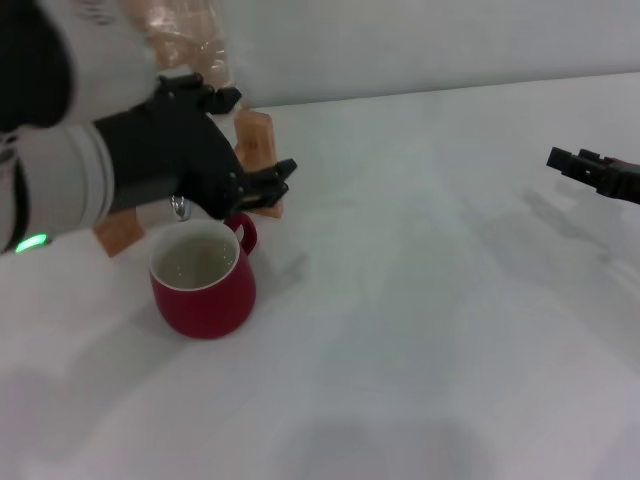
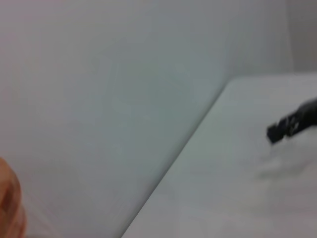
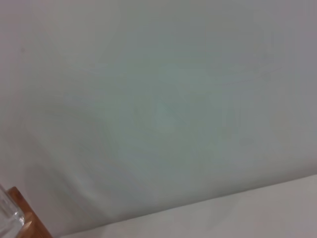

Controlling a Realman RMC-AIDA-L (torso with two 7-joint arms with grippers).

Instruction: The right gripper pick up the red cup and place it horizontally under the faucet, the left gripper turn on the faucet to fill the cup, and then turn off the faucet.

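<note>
The red cup stands upright on the white table, its cream inside holding pale liquid. Just above its rim hangs the chrome spout of the faucet; the rest of the faucet is hidden behind my left gripper, which sits right over it in front of the glass jar. My right gripper hovers far off at the right edge, open and empty, well away from the cup. It also shows in the left wrist view as the right gripper above the table.
The wooden stand holds the jar, with one leg behind the cup's handle and another leg to the cup's left. A corner of the stand and the jar's glass show in the right wrist view. A pale wall runs behind.
</note>
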